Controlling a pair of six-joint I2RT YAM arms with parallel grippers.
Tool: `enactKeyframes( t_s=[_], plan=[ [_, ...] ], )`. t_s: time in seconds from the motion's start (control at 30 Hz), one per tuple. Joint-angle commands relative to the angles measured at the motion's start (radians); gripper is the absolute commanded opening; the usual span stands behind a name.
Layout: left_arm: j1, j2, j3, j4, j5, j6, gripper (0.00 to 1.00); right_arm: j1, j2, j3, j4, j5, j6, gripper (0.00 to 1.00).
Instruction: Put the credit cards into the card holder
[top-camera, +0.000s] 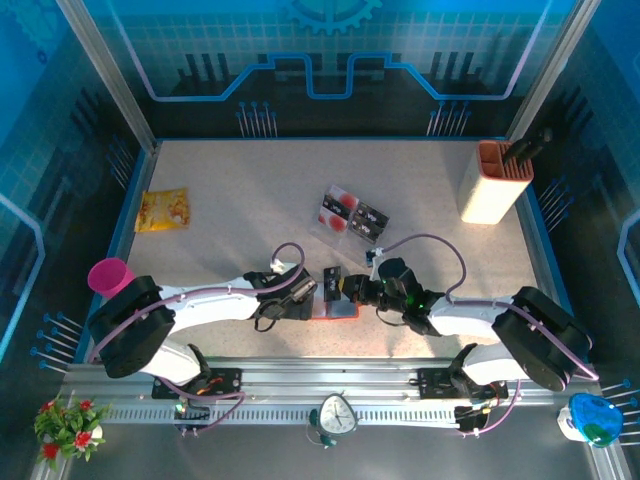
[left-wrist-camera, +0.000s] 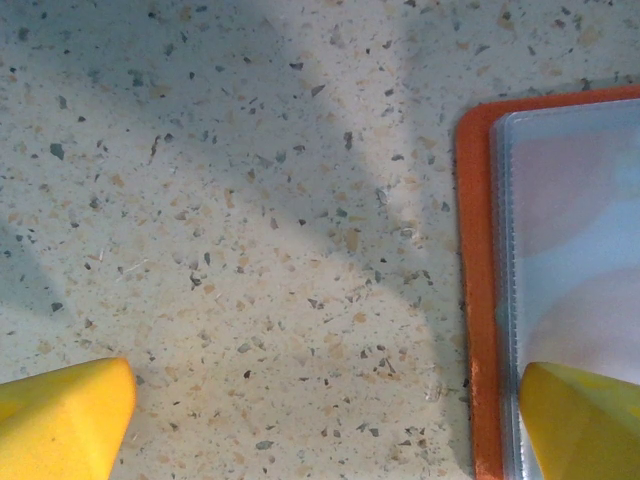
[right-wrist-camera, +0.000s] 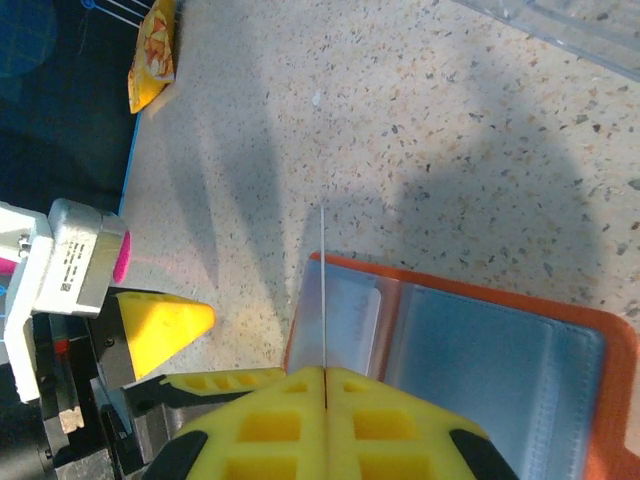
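Orange-red card holder (right-wrist-camera: 500, 350) lies open at the surface's near edge, right jaws pinching a credit card (top-camera: 332, 279) over it (left jaws spread). Insertion is in hand; next, the card's edge likely needs lining up with a pocket mouth.

A: What lies on the table (top-camera: 250, 190) at the left?
B: A yellow snack packet (top-camera: 163, 210), flat, near the left edge. A pink cup (top-camera: 109, 274) stands at that edge, nearer the front.
A: And on the right?
B: A cream-and-orange container (top-camera: 494, 182), upright in the far right corner, with dark things sticking out. A clear tray (right-wrist-camera: 570, 35) lies mid-table.
A: The front rail (top-camera: 330, 385)?
B: A small clock (top-camera: 338, 414) at its middle, red flowers (top-camera: 62, 426) at the left end and a blue-and-white thing (top-camera: 590, 418) at the right.
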Motion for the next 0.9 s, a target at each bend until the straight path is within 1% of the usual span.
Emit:
enactKeyframes(
  t_s=[0.0, 0.4, 0.87],
  plan=[
    [-0.006, 0.017, -0.023, -0.017, -0.016, -0.016, 0.99, 0.016, 0.014, -0.015, 0.042, 0.041, 0.003, 0.00],
    [-0.006, 0.027, -0.034, -0.004, -0.009, -0.023, 0.99, 0.037, 0.055, -0.031, 0.090, 0.054, 0.017, 0.00],
    [-0.006, 0.028, -0.041, 0.001, -0.005, -0.025, 0.99, 0.063, 0.080, -0.041, 0.101, 0.078, 0.030, 0.00]
  ],
)
